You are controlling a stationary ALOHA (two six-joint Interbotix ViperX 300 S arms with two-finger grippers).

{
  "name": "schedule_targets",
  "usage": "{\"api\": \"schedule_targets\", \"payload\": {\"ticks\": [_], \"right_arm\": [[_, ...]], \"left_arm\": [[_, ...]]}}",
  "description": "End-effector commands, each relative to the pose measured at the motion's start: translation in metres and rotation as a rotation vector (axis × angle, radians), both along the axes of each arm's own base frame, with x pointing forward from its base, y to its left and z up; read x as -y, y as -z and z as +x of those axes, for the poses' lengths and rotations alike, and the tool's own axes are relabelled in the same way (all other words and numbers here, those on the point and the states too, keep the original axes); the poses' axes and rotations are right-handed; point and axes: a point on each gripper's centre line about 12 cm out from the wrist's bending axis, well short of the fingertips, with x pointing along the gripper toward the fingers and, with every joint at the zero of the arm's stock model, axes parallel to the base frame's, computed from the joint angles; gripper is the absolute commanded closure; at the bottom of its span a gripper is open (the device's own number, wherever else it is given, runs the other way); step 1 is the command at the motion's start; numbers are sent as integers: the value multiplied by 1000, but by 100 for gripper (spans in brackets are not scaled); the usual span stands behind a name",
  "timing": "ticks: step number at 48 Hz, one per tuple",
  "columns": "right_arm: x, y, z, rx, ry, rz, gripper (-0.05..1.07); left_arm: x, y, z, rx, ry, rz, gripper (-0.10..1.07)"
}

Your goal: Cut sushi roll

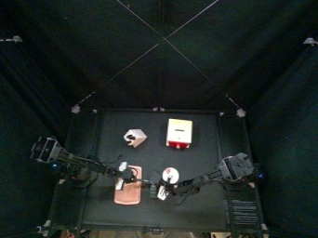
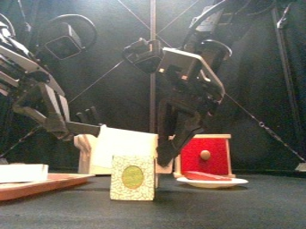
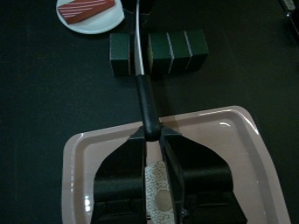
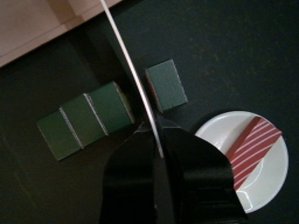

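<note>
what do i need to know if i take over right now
Left gripper: shut on the knife's black handle, over the tray.
Right gripper: looks shut on the blade's other end, beside the plate.
Roll: on the table between tray and plate, blade across it.
Done: one end piece looks split off.
Left: three pieces look uncut.

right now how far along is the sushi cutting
Partly done. In the right wrist view one end piece already sits apart from the rest of the green sushi roll. In hand: the knife, held by the left gripper, lies across that gap. The left gripper hangs over the pink tray. Left: the scored segments still look joined.
</note>
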Motion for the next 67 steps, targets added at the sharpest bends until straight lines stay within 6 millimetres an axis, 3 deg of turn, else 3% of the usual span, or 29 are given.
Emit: {"api": "schedule_targets", "payload": {"ticks": [1,16,39,49,67], "right_arm": [[-3,-20,0,34,7,7,76],[-17,-31,-2,19,0,-32,76],[-12,-61,6,44,36,-130,76],[-32,-50,10,63,-16,-70,76],[-34,-42,7,52,-24,-56,76]], "left_arm": [[7,-10,4,36,22,-8,54],[16,-16,4,58,58,-7,54],[22,-37,4,126,70,-34,54],[25,-32,-1,99,57,-59,54],[28,-17,-8,44,56,-63,54]]}}
